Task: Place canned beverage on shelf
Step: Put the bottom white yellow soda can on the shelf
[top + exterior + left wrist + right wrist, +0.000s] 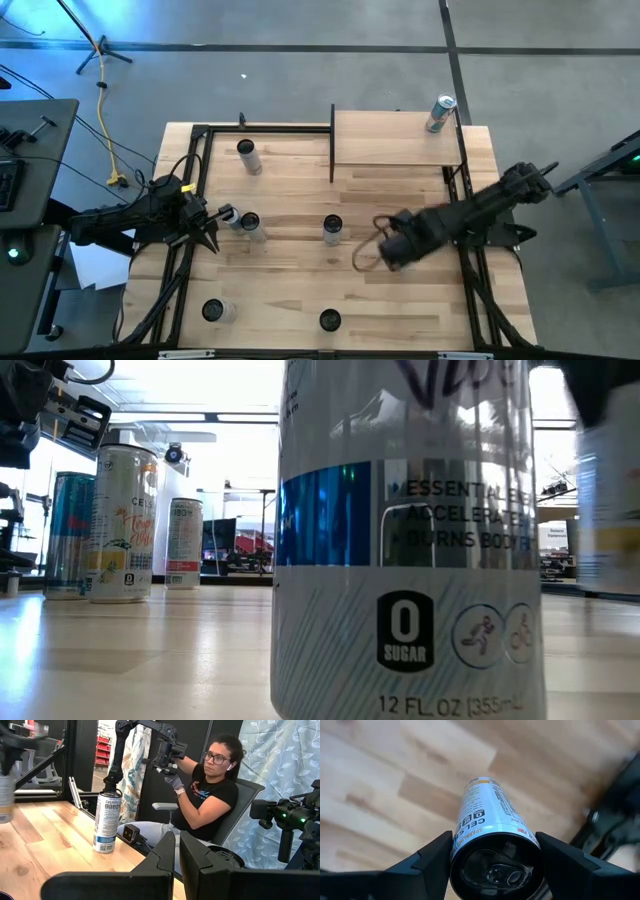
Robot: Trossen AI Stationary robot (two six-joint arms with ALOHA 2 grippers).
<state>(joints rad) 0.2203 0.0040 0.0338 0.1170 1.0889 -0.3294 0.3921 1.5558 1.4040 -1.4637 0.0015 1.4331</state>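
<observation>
With the right pincer point(495, 865) clamped around a can point(492, 832) mid-surface, lift it straight up, then carry it towards the shelf point(395, 140) at one o'clock; the left pincer point(210, 235) waits closed and empty.

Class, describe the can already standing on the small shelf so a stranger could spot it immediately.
Find the small shelf at the table's far edge, on the right arm's side. At its far right corner stands one can. It is the only can up there; every other one stands on the tabletop or is held in the right pincer.

We count eight cans: six on the tabletop point(300, 300), one on the shelf point(395, 140) and one in the right pincer. We count two arms.
</observation>
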